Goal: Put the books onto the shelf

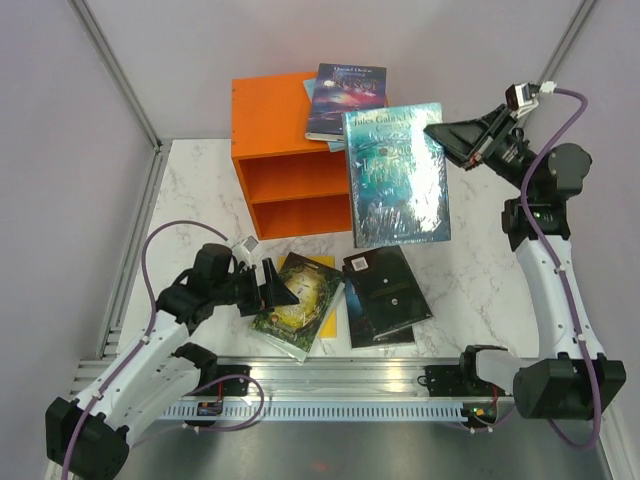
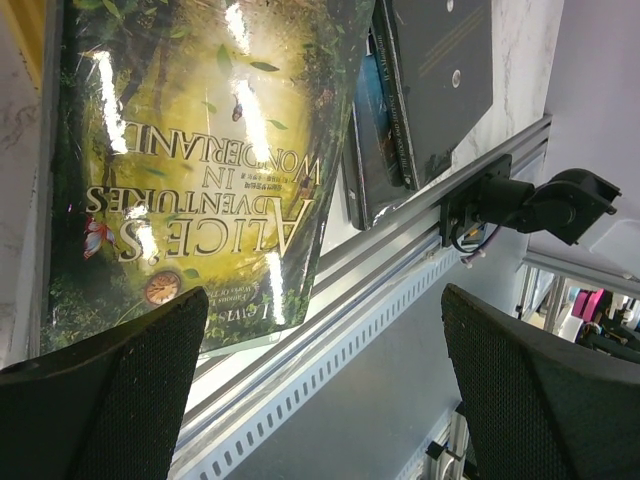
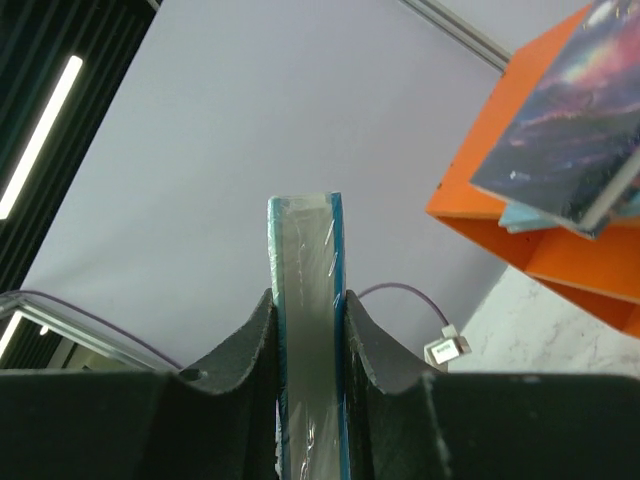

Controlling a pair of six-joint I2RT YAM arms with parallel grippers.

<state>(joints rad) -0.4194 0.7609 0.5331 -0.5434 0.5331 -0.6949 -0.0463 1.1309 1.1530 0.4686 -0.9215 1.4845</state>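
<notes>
Your right gripper (image 1: 455, 138) is clamped on the edge of a glossy teal paperback (image 1: 398, 180), held in the air at frame centre, just right of the bright orange wooden shelf (image 1: 270, 125). This looks like the carry step. Next, swing the book toward the upper left and lay it on the shelf's flat top, near the purple-blue galaxy paperback (image 1: 346, 98) lying there. The right arm stands tall at the right edge, its wrist pointing left. Your left gripper (image 1: 272, 287) gapes wide and empty at lower left, low beside the green-gold paperback (image 1: 302, 300) on the white marble table (image 1: 480, 270).
</notes>
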